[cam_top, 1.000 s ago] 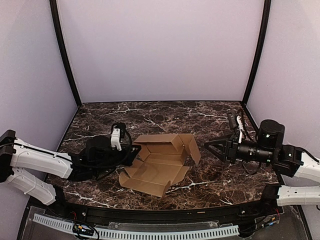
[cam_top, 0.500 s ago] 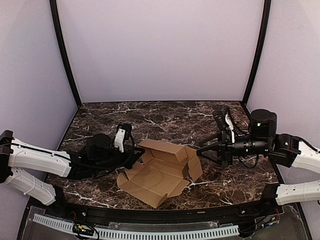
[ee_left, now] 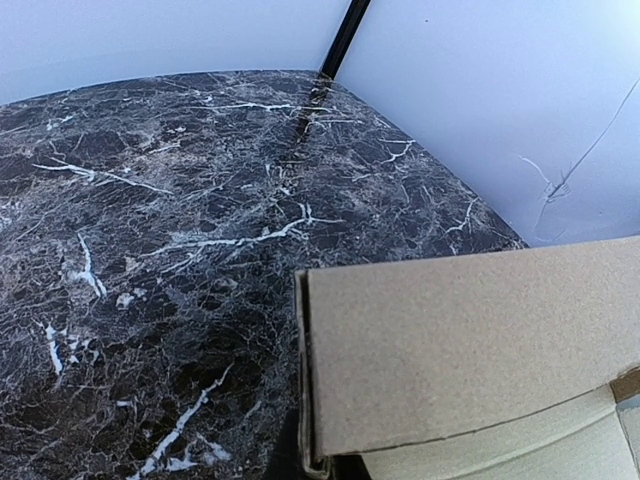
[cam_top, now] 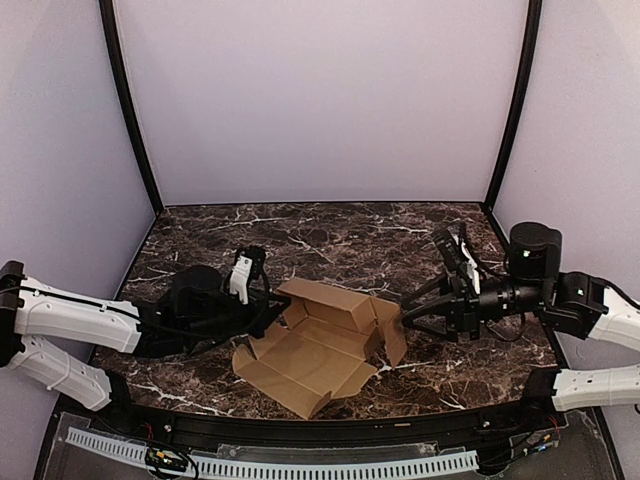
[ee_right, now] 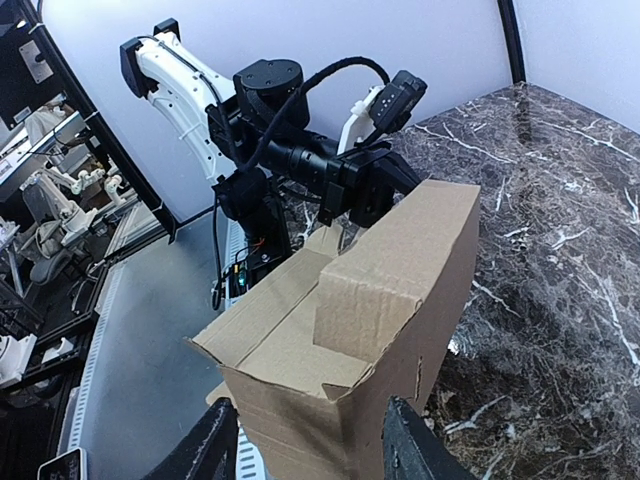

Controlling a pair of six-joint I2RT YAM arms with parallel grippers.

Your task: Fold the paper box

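Note:
The paper box, plain brown cardboard, lies half folded in the middle of the table with its back and side walls raised. My left gripper is shut on the upper left wall of the box. In the left wrist view that cardboard wall fills the lower right and hides the fingers. My right gripper is open at the box's right end. In the right wrist view its two black fingers stand on either side of the box end, which has a folded-in tab.
The dark marble table is walled by lilac panels with black corner posts. The left arm shows beyond the box in the right wrist view. Bare marble lies behind and left of the box.
My right gripper has moved left until its open fingers straddle the box's right end. The left gripper has shifted slightly up and right with the box wall, turning the box a little.

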